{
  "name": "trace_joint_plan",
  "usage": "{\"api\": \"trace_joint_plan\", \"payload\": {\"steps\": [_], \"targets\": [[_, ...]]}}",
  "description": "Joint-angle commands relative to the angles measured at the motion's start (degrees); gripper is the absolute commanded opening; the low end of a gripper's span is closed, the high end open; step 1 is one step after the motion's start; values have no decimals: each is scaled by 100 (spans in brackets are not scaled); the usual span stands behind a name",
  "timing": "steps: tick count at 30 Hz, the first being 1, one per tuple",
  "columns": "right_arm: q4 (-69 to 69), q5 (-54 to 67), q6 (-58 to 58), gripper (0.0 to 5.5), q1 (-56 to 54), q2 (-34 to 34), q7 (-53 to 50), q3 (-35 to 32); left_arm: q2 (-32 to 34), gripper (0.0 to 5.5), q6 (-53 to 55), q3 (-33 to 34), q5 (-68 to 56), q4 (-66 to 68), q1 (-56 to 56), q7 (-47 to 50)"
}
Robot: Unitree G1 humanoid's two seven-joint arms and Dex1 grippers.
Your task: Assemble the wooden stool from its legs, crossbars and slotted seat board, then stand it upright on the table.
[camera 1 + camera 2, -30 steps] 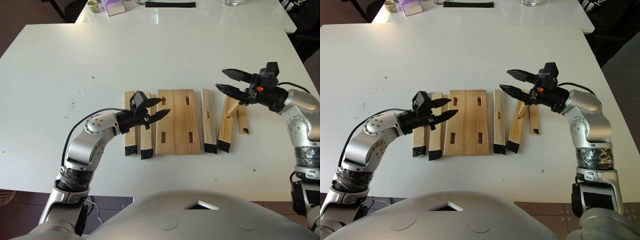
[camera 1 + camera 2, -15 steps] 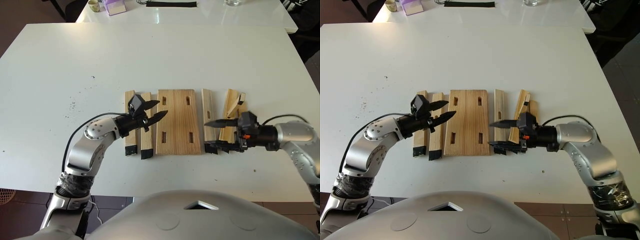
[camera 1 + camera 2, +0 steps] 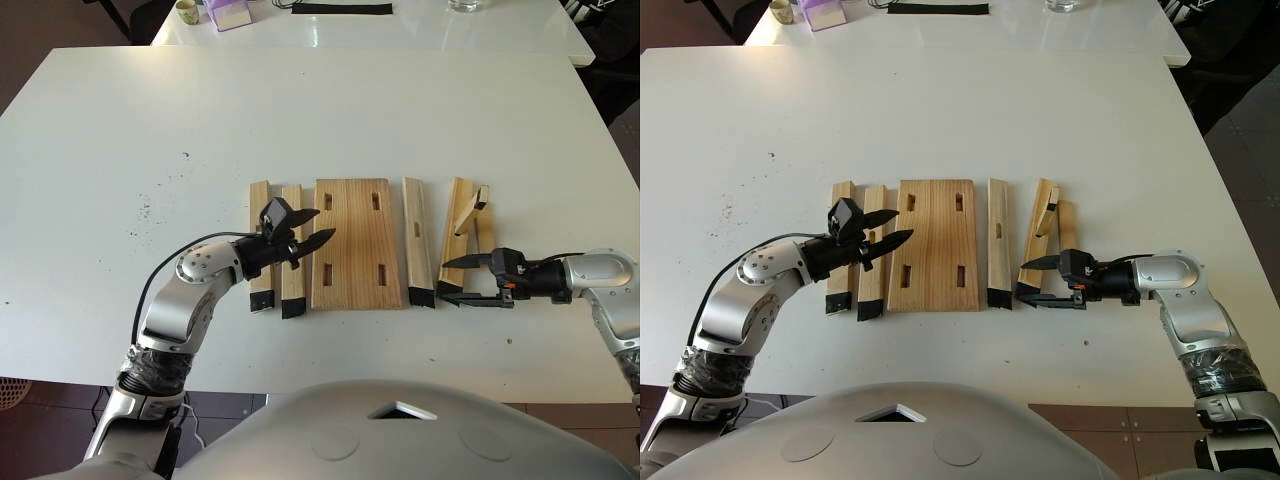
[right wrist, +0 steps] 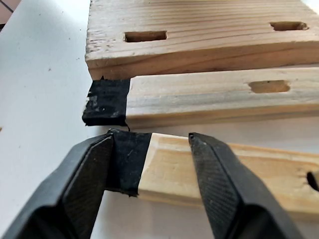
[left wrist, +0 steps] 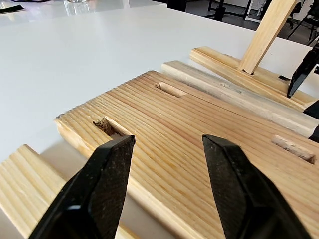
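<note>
Tabletop (image 3: 150,120) in white carried all the parts, most lying flat. Largest was the slotted seat board (image 3: 352,245) at the middle, with two black-tipped legs (image 3: 291,250) just beside its left edge and two more off its right. The left gripper (image 3: 322,222) hovered over the board's left edge, jaws part open, holding nothing. The right gripper (image 3: 446,281) sat low at the near end of the outermost right leg (image 3: 452,240), jaws parted on either side of its black tip, not clamped. One crossbar (image 3: 472,208) stood upright in that leg's slot; another crossbar (image 3: 486,245) lay just beside it.
</note>
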Motion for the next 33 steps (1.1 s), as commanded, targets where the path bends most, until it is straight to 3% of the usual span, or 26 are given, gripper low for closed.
{"api": "trace_joint_plan", "payload": {"steps": [1, 5, 8, 12, 17, 20, 24, 26, 33], "targets": [[378, -336, -213, 278, -154, -302, 117, -12, 15, 253, -30, -30, 104, -18, 95, 28], [445, -218, -252, 278, -337, -387, 56, -186, 1, 253, -51, -61, 179, -29, 174, 60], [-419, 278, 312, 278, -105, -410, -216, -551, 9, 253, -54, -40, 195, -57, 223, 78], [-2206, 825, 1772, 297, 455, -309, -1356, -1152, 15, 253, -52, 28, 199, -194, 397, 169], [-4091, -179, 3137, 359, 1624, -290, -2915, -1380, -3, 253, -60, 126, 208, -433, 732, 357], [-4911, -198, 4396, 405, 2050, 377, -4063, -1507, 26, 253, -60, 184, 214, -513, 862, 424], [-5445, 418, 6204, 405, 1913, 2036, -5576, -1903, 3, 253, -11, 198, 235, -564, 890, 503], [-5559, 553, 6651, 405, 1866, 2494, -5945, -1863, -39, 253, 29, 141, 240, -608, 860, 545], [-4933, 460, 6752, 405, 1535, 2993, -6438, -1718, -57, 253, 69, 45, 269, -548, 724, 520]]}}
